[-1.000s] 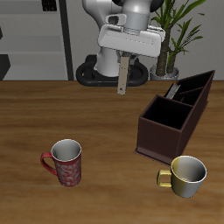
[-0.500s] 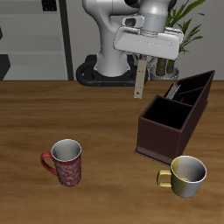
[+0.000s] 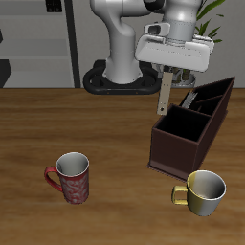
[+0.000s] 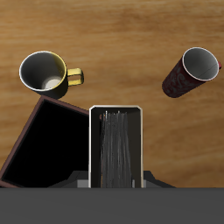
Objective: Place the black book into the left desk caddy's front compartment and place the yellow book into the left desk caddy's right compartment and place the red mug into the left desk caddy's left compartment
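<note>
- Yellow book (image 3: 165, 95): clamped in the gripper (image 3: 169, 77), hanging on edge in the air with its narrow grey-tan side facing the exterior camera. In the wrist view the yellow book (image 4: 115, 147) shows its page edges, seated between the two fingers.
- Gripper: fingers closed on the upper end of the yellow book; the arm reaches forward from the base at the table's back.
- Book position: its lower end hangs above the back corner region of the left desk caddy (image 3: 184, 153), not touching the walls as far as the exterior view shows.
- Left desk caddy: dark brown, sloped walls, standing on the table (image 3: 96, 134). The right compartment (image 3: 179, 125), the large square section, lies just beneath and beside the book. In the wrist view the right compartment (image 4: 48, 144) appears as a dark open cavity just beside the held book.
- Narrow sections: a black book (image 3: 191, 99) shows in one of the long narrow sections at the far end of the caddy; which section cannot be told.
- Red mug (image 3: 71, 178): upright on the table, well apart from the caddy, near the table's front edge; also seen in the wrist view (image 4: 190, 72).
- Pale yellow mug (image 3: 202, 192): upright, just in front of the caddy; visible in the wrist view (image 4: 44, 73).
</note>
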